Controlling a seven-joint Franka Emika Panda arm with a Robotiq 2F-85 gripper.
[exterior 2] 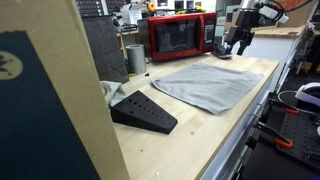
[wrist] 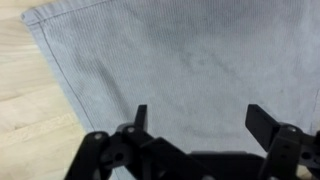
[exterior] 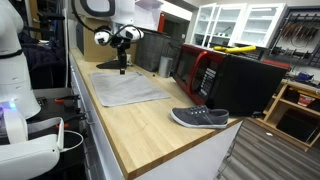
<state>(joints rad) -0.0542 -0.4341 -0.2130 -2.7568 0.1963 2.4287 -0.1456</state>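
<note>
A: Peeking at the jaws first. Gaping wide, or squeezing something?

B: Gaping wide, gripping nothing at all. Hanging low over the grey cloth [wrist: 180, 60], with both black fingers [wrist: 140, 118] pointing down at it. Not touching it.

A: And finding the cloth where?

B: Lying flat on the wooden desk [exterior: 150, 130], spreading out in front of the red microwave [exterior 2: 180, 37]. Hovering over the cloth [exterior: 125, 88].

A: Worrying about anything?

B: Yes, a few things, just guessing. Maybe pushing down too hard and banging the fingers on the desk, with only thin cloth in between. Maybe pinching just a tiny fold and losing it while lifting, being so soft and floppy.

A: Anything farther out?

B: Maybe dragging instead of lifting, bunching the cloth up and sliding it toward the desk edge. Maybe pulling it into the grey shoe [exterior: 200, 118], sitting near one end of the cloth. Maybe swinging sideways and bumping the microwave, standing nearby. Going slowly and coming straight down, probably helping with all of that.
</note>
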